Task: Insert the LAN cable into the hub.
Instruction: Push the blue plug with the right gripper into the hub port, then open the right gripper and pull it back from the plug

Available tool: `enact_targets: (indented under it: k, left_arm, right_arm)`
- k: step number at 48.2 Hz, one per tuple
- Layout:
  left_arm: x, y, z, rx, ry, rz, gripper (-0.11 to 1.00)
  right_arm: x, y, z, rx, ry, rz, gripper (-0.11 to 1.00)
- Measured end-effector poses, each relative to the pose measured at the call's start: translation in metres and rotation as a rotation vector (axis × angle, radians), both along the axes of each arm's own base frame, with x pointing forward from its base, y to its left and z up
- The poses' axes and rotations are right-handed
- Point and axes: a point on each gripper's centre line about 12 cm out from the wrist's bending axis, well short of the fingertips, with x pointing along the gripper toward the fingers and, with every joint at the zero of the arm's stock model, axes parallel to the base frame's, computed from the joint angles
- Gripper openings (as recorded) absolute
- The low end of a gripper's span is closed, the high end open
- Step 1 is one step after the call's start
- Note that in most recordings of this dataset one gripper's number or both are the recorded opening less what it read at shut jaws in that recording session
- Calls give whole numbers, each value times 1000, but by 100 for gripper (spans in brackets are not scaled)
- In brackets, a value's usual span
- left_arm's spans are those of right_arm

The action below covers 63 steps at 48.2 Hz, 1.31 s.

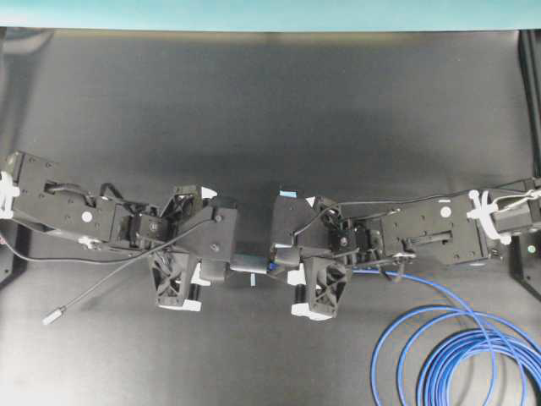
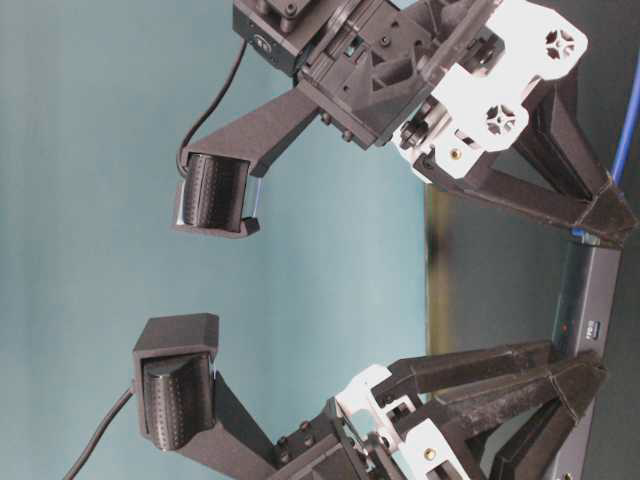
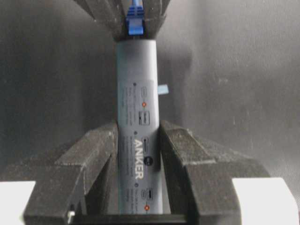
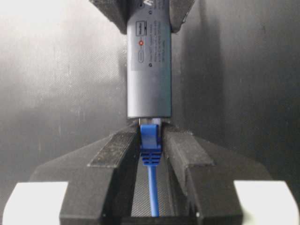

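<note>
The overhead exterior view looks straight down on the black table (image 1: 270, 101), with both arms entering from the sides. The table-level exterior view sits low and very near, rotated a quarter turn, facing the teal backdrop (image 2: 90, 240). The left wrist view looks along its left gripper (image 3: 138, 136) at the hub (image 3: 138, 117) from close range. The right wrist view faces the opposite way along the right gripper (image 4: 151, 140). Both wrist views share the hub and the LAN cable (image 4: 150, 145) plug.
</note>
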Motion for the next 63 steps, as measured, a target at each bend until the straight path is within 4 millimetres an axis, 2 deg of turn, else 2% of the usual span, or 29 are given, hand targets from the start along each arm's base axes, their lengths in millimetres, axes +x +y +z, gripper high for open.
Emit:
enact_targets:
  k: [8,11,22,25,33,51,63]
  left_arm:
    - [0,1,0,2,3,1,29]
    - [-1,1,-2,2,12,1,29]
    - [-3,-1,-3,8,19,-9,29]
    - [-3,-1,-3,8,24,-7,28]
    - [-6,3,-7,11,70,4,29]
    - [-13,9,-15,11,130,24,28]
    - [-11,9,-17,5,121,27,29]
  right_arm:
    - [-1,-1,-1,0,16,-4,14]
    - [-1,-1,-1,-1,25,-3,19]
    - [0,-7,0,1,48,-23,78]
    - [-2,-4,-1,0,65,-16,86]
    - [-12,15,-4,-3,107,29,86]
    - [-41,15,-9,12,148,22,86]
    - [-46,14,-9,24,141,9,86]
